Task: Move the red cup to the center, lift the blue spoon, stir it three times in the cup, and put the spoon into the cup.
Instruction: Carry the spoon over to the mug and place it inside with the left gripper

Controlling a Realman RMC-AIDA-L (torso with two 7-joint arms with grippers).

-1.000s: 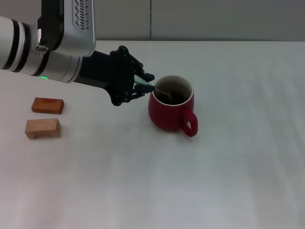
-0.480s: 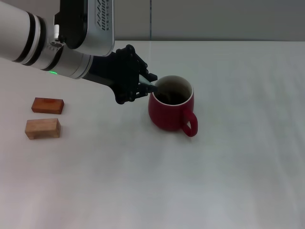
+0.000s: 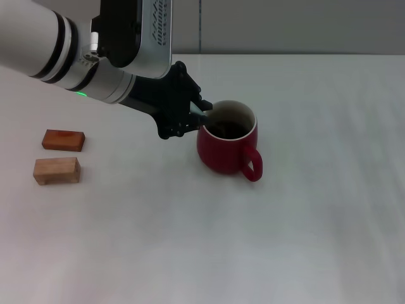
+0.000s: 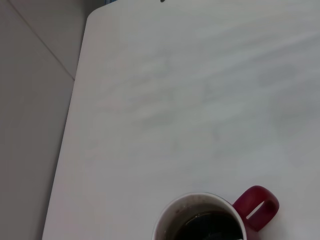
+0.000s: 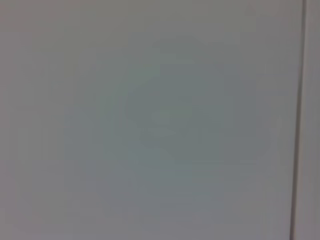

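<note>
While upright, the red cup [image 3: 226, 144] shows a white inner rim.

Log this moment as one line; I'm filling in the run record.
left gripper: at red cup rim, shut on blue spoon | spoon bowl: hidden | right arm: out of view | wooden blocks: left of cup

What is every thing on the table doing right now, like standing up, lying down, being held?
red cup: standing upright on the table, handle toward the camera's right, dark inside.
blue spoon: held at its pale handle by the left gripper, its other end dipping into the cup.
left gripper: at the cup's rim, shut on the spoon.
two wooden blocks: lying flat, apart from the cup.
right gripper: not in view.
</note>
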